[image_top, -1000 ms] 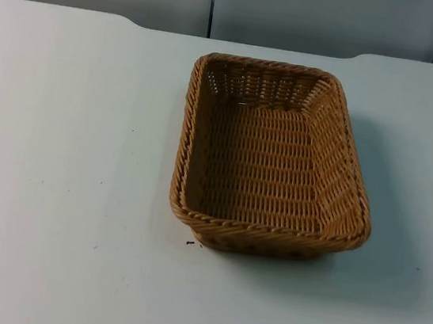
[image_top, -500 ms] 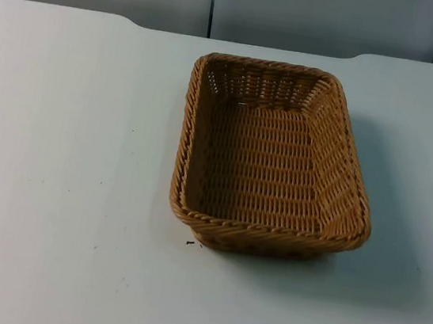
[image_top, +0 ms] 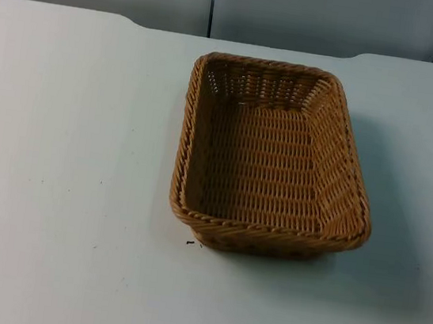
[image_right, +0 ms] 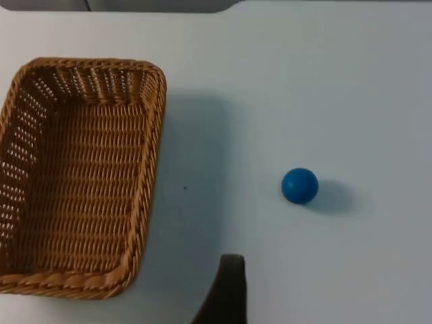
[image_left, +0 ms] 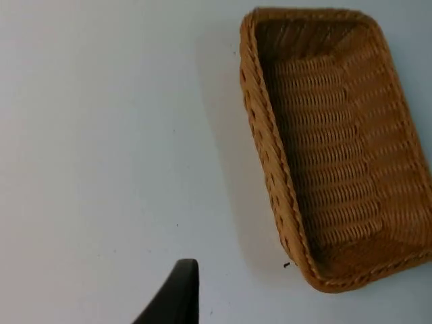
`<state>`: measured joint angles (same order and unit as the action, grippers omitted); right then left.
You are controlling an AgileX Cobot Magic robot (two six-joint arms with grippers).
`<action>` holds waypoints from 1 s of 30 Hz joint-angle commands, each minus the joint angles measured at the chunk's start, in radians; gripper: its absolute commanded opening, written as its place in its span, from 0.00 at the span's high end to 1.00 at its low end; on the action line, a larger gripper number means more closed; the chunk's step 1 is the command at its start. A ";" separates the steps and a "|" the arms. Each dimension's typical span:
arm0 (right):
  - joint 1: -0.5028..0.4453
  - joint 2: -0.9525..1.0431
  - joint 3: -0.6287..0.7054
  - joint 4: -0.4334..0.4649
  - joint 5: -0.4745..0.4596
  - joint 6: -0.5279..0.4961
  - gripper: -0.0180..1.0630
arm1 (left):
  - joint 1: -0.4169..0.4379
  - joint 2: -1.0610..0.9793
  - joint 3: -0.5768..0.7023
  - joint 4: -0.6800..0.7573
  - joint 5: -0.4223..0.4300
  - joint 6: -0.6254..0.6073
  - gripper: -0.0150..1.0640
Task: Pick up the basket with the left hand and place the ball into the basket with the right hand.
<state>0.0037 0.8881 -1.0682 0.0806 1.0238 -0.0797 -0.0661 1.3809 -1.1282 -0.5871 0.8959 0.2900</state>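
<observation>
We see the basket (image_top: 273,157) empty on the desk (image_top: 66,150), the ball (image_right: 300,185) well apart toward its right edge. Left hand (image_left: 177,297) and right hand (image_right: 228,287) hang above, nothing grasped; their opening we cannot tell.

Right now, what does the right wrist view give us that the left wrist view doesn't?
Right wrist view alone: the blue ball resting on the table, apart from the basket's side, plus a black fingertip of the right end effector above the table between basket and ball. Left wrist view alone: a black fingertip of the left end effector over bare table beside the basket's other long side, and a small dark speck near the basket's corner. Both: the empty wicker basket, sitting flat on the white table, not gripped.
</observation>
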 commanded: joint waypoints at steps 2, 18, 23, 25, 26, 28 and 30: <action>-0.007 0.026 -0.009 0.003 -0.015 -0.018 0.28 | 0.000 0.151 -0.004 -0.136 -0.031 0.102 0.01; -0.007 0.034 -0.009 -0.001 -0.046 -0.028 0.28 | -0.151 0.716 -0.333 -0.163 -0.027 0.107 0.01; -0.007 0.034 -0.009 0.001 -0.042 -0.028 0.28 | -0.204 0.815 -0.398 -0.135 -0.036 0.062 0.01; -0.007 0.034 -0.009 0.001 -0.043 -0.028 0.28 | -0.224 0.847 -0.416 -0.135 -0.063 0.040 0.01; -0.007 0.034 -0.009 0.001 -0.043 -0.024 0.28 | -0.235 0.862 -0.424 -0.137 -0.070 0.035 0.01; -0.007 0.034 -0.009 0.001 -0.043 -0.024 0.28 | -0.243 0.874 -0.431 -0.139 -0.075 0.035 0.01; -0.007 0.034 -0.009 0.001 -0.049 -0.024 0.28 | -0.261 0.896 -0.441 -0.141 -0.087 0.017 0.01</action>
<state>0.0037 0.9213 -1.0697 0.0808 0.9922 -0.1009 -0.3132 2.2644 -1.5568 -0.7235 0.8184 0.3214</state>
